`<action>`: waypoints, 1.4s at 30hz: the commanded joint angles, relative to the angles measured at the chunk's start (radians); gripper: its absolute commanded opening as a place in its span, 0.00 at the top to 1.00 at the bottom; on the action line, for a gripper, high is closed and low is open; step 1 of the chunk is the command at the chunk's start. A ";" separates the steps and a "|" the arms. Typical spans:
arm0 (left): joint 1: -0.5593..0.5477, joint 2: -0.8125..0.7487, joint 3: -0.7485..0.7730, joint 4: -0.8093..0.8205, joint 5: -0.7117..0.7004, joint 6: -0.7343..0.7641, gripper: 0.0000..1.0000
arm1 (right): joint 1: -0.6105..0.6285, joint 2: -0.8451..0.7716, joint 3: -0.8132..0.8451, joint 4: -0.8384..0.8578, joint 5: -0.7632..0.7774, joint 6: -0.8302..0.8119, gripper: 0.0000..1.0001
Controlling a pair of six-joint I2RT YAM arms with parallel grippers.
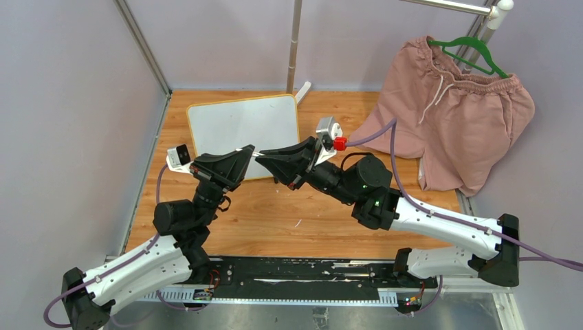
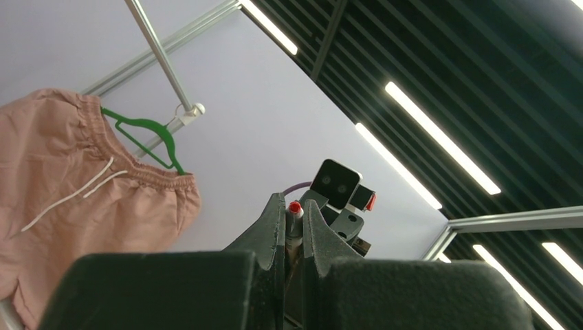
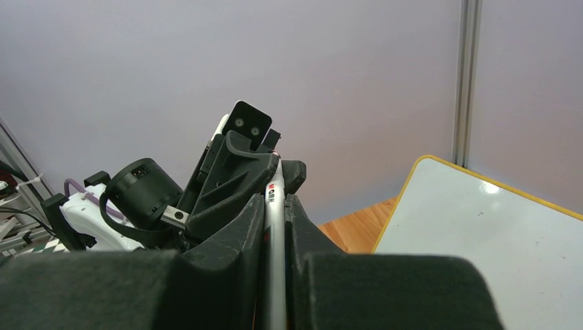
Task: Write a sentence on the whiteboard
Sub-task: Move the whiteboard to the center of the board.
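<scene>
From the top, a glossy white whiteboard (image 1: pixel 244 127) with a yellow frame and rounded corners stands tilted at 11 o'clock on the wooden counter (image 1: pixel 309 213). The left gripper (image 1: pixel 249 152) and right gripper (image 1: pixel 267 160) meet tip to tip over its 5 o'clock part. Pink fabric shorts (image 1: pixel 454 117) hang at 2 o'clock.

In the left wrist view, the left gripper is clenched on a red-tipped marker (image 2: pixel 295 208).

In the right wrist view, the right gripper grasps the marker's smooth silver barrel, with the whiteboard at 4 o'clock.

Pale lilac walls (image 1: pixel 69 103) enclose a wooden tabletop (image 1: pixel 275 213); pink shorts (image 1: pixel 454 117) hang on a green hanger (image 1: pixel 489 56).
</scene>
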 commanded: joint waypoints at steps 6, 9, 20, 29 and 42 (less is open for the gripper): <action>-0.004 -0.110 -0.029 -0.150 -0.076 0.072 0.04 | 0.008 -0.090 -0.010 -0.049 0.072 -0.058 1.00; -0.003 -0.245 -0.019 -0.354 -0.160 0.203 0.00 | 0.008 -0.160 -0.028 -0.147 0.125 -0.089 1.00; -0.003 -0.183 0.423 -1.274 -0.375 0.953 0.00 | 0.008 -0.448 -0.158 -0.526 0.359 -0.139 1.00; 0.310 -0.054 0.542 -1.557 -0.248 0.978 0.00 | 0.008 -0.558 -0.219 -0.639 0.372 -0.135 1.00; 0.536 0.012 0.198 -1.493 0.122 0.596 0.00 | 0.008 -0.621 -0.253 -0.683 0.318 -0.169 1.00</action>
